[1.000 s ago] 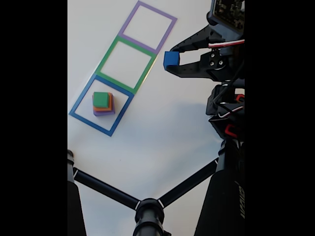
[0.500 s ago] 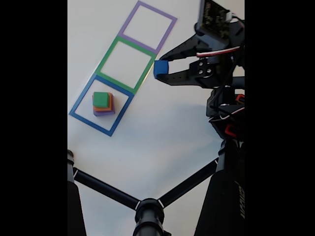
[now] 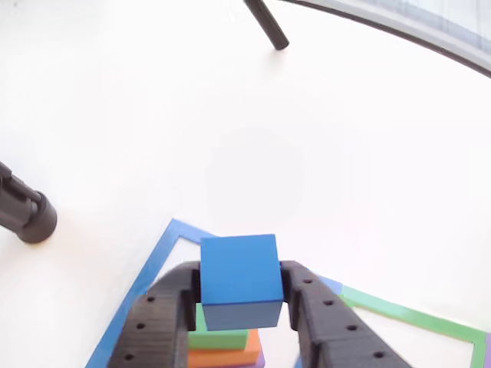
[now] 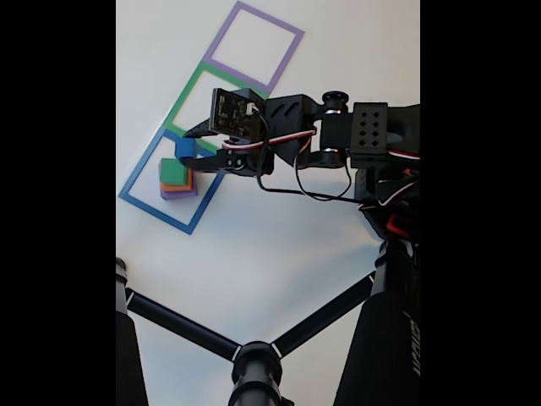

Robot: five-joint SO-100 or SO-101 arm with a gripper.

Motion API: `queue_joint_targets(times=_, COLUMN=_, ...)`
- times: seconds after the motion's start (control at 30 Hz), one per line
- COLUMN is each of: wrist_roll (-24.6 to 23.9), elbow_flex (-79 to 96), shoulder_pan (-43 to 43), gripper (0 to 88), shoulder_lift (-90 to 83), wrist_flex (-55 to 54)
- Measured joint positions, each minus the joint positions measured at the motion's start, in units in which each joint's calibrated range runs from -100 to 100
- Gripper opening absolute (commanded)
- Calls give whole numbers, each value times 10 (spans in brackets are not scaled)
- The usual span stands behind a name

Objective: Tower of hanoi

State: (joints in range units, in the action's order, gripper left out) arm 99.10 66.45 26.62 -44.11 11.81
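The black two-finger gripper pinches the small matte blue cube between its fingertips, one finger pressed against each side of it. In the other view the same gripper shows from behind and above, its two perforated black fingers flanking the blue cube, whose top and near face are plainly visible.

Just beside the held cube lies the stack: a matte green square block on top, a wider orange square block under it, and the widest flat purple block at the bottom. In the other view the green block and the orange block peek out beneath the cube between the fingers, with a sliver of purple block at the lower edge. The cube is not yet over the green block.

The stack sits inside the blue tape square outline on the white worktop. Beyond the gripper's far side, in the fixed view, come the green tape square outline and, farther still, the purple tape square outline. Behind the gripper the arm stretches to the right of the fixed view, with red and white wires along it. A black tripod stands well apart, at the lower edge of that view.
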Motion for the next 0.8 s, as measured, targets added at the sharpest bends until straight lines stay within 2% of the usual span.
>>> queue_joint_targets(times=0.33, wrist_roll=2, elbow_flex=29, shoulder_pan=19, gripper=0, shoulder_lift=108, wrist_flex=-171)
queue_joint_targets(times=0.8, wrist_roll=4, elbow_flex=50, shoulder_pan=16, gripper=0, shoulder_lift=168, wrist_flex=-254)
